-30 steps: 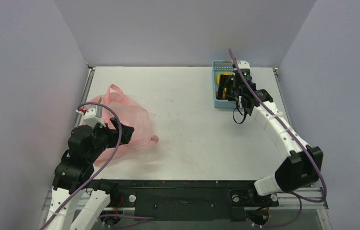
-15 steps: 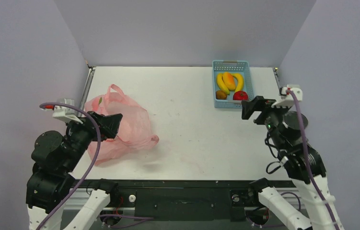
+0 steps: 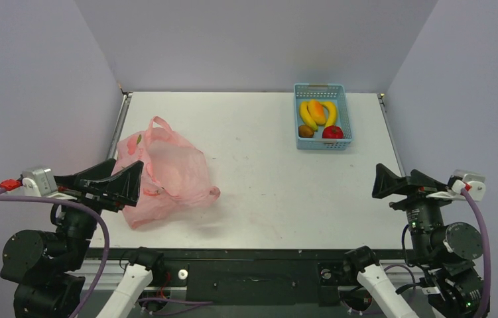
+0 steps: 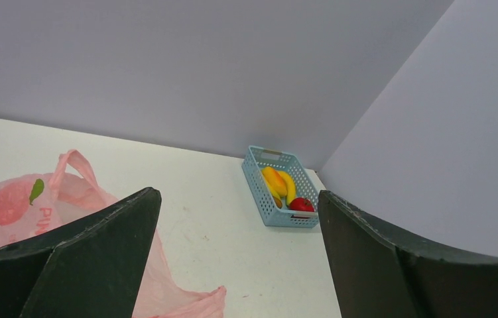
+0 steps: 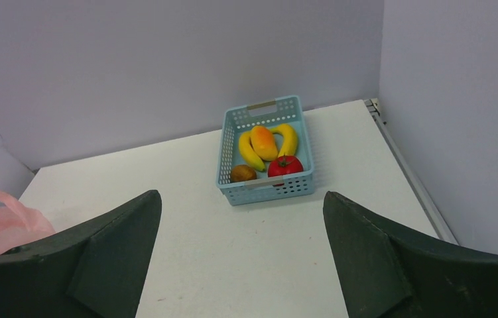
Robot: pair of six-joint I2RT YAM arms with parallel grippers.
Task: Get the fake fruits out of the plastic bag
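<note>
The thin pink plastic bag (image 3: 166,175) lies left on the white table (image 3: 259,165). The small plastic fruits (image 3: 317,112) sit in the light-blue slotted basket (image 3: 323,145), far right.

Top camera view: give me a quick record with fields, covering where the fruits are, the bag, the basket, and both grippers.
fruits: bananas, mango, apple and kiwi, all in the basket
basket: light blue, far right of the table
plastic bag: pink, crumpled at near left, no fruit seen in it
left gripper: open, empty, raised beside the bag
right gripper: open, empty, well clear of the basket
task: looks done
</note>
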